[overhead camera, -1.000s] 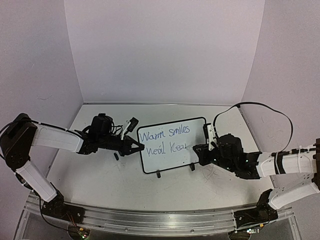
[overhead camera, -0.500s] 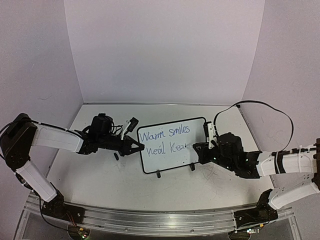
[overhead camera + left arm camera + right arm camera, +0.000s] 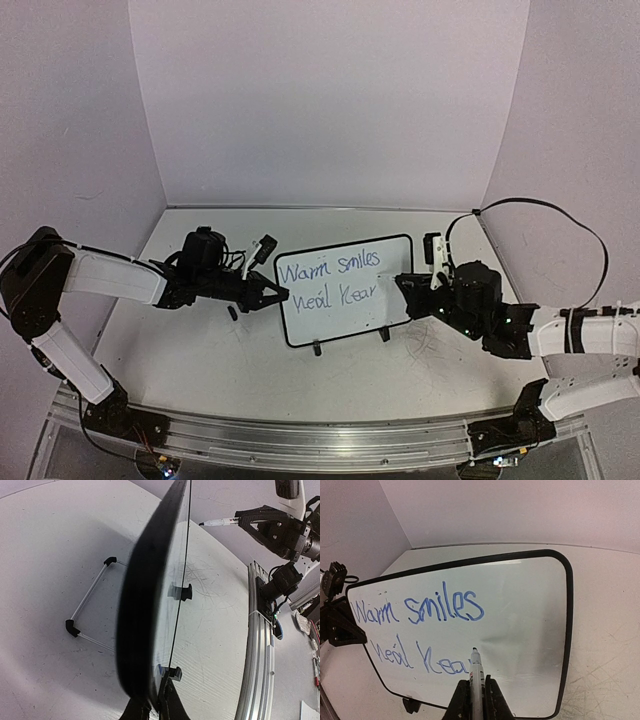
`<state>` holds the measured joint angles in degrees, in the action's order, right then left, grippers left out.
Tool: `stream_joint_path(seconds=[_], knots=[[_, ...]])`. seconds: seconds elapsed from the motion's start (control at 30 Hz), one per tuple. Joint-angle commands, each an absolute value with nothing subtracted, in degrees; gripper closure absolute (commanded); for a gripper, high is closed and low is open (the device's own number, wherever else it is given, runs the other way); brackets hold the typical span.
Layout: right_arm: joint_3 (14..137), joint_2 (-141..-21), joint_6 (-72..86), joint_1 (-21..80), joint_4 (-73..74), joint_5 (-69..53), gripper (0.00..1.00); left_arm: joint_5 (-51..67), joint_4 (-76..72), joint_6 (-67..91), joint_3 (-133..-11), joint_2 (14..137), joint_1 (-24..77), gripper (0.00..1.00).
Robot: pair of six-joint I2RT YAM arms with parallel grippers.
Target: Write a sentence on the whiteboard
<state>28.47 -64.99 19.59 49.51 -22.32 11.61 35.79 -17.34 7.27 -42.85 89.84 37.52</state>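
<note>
To finish the second line cleanly, the right pincer [image 3: 476, 692], closed on the marker [image 3: 476, 672] with its tip by the last blue letter, should press lightly and work rightward along the sentence [image 3: 442, 607] (it seems to stop at "hear"), forearm low and reaching in from the right, while the left pincer [image 3: 272, 295] clamps the left edge of the whiteboard [image 3: 530, 605], which stands mid-bench [image 3: 200, 350].

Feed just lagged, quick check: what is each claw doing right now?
Left claw: shut on the board edge.
Right claw: shut on the marker.
</note>
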Motion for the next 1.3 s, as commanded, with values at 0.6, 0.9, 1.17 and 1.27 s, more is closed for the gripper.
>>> stream_joint_path(seconds=[0.6,0.9,1.17,1.27], knots=[[30.77,-69.34,18.85,48.35,-26.86,13.67,1.00,26.50,-13.54,3.76,-43.99,90.26,36.93,1.00],[29.59,-69.98,20.30,48.35,-21.93,11.69,1.00,26.59,-13.54,3.69,-43.73,90.34,36.88,1.00],[27.40,-69.40,22.45,48.39,-20.34,10.56,1.00,26.60,-13.55,3.69,-43.64,90.28,36.90,1.00],[27.12,-69.25,23.16,48.35,-19.61,11.35,1.00,26.58,-13.54,3.69,-43.65,90.36,36.90,1.00]])
